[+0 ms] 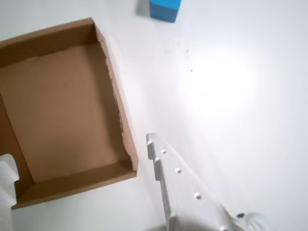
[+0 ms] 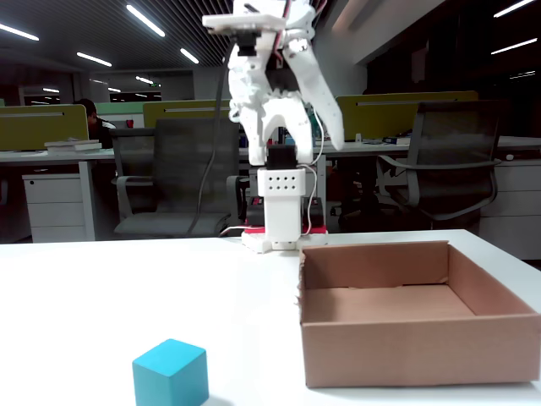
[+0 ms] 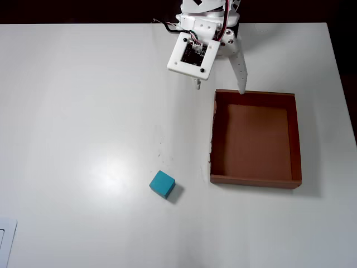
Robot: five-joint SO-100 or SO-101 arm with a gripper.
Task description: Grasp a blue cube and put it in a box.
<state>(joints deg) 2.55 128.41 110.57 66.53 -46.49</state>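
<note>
The blue cube (image 3: 162, 183) sits alone on the white table, left of the box and toward the near side; it also shows as the blue cube (image 2: 170, 372) and at the top edge of the wrist view (image 1: 163, 9). The box (image 3: 256, 181) is a shallow brown cardboard tray, empty inside, seen too as the box (image 2: 414, 351) and the box (image 1: 62, 110). My gripper (image 3: 219, 87) hangs high over the box's far left corner, open and holding nothing, far from the cube. It appears raised in the fixed view (image 2: 296, 135), and in the wrist view (image 1: 79, 151) the box lies below it.
The arm's base (image 2: 283, 211) stands at the table's far edge. Office chairs (image 2: 177, 178) and desks lie behind the table. A flat white object (image 3: 5, 240) sits at the lower left corner of the overhead view.
</note>
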